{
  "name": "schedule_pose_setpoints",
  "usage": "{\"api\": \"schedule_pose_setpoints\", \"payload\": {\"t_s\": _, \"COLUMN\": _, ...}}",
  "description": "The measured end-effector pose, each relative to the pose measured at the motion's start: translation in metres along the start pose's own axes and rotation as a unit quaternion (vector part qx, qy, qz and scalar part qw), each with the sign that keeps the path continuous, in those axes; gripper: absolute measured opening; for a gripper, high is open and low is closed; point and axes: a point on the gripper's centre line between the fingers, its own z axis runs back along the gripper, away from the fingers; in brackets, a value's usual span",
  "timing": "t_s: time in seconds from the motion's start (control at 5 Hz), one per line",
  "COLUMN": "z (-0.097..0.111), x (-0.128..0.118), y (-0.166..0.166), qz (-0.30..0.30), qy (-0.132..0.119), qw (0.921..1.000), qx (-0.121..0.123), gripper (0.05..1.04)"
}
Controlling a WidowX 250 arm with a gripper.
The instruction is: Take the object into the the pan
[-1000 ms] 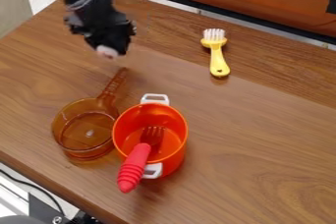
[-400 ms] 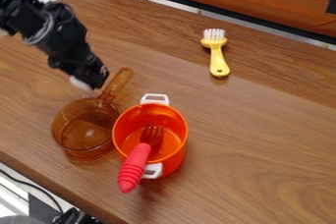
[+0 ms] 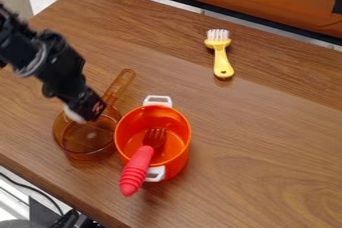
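Observation:
My black gripper (image 3: 85, 117) hangs at the left, over the back part of the amber see-through pan (image 3: 90, 139). A small white thing (image 3: 74, 115) shows at the gripper's lower end; whether it is held between the fingertips or part of the gripper I cannot tell. The pan stands upright on the table, its handle pointing to the back right and partly behind the gripper.
Right beside the pan stands an orange pot (image 3: 178, 156) with white handles, a red-handled fork (image 3: 137, 169) leaning in it. A yellow brush (image 3: 222, 59) lies farther back on the wooden table (image 3: 267, 137). The table's front edge runs below the pan.
From the upper left, the gripper has come down and toward the front, past the pan's handle to above its bowl. The white thing moved along with it. Pan, pot, fork and brush stayed put.

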Motion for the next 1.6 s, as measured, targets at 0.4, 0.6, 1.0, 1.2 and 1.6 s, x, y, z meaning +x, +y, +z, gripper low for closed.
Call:
{"api": "schedule_pose_setpoints", "payload": {"t_s": 0.4, "z": 0.002, "x": 0.007, "y": 0.002, "qz": 0.009, "qy": -0.009, "qw": 0.9999, "qx": -0.003, "gripper": 0.845}}
{"api": "schedule_pose_setpoints", "payload": {"t_s": 0.6, "z": 0.008, "x": 0.013, "y": 0.005, "qz": 0.009, "qy": 0.001, "qw": 0.9999, "qx": -0.008, "gripper": 1.004}}
{"api": "schedule_pose_setpoints", "payload": {"t_s": 1.0, "z": 0.019, "x": 0.036, "y": 0.009, "qz": 0.038, "qy": 0.019, "qw": 0.9991, "qx": -0.001, "gripper": 0.999}}
{"api": "schedule_pose_setpoints", "payload": {"t_s": 1.2, "z": 0.022, "x": 0.055, "y": 0.008, "qz": 0.077, "qy": 0.021, "qw": 0.9968, "qx": 0.000, "gripper": 0.999}}
{"api": "schedule_pose_setpoints", "payload": {"t_s": 1.6, "z": 0.002, "x": 0.106, "y": -0.005, "qz": 0.155, "qy": -0.004, "qw": 0.9874, "qx": 0.033, "gripper": 0.999}}
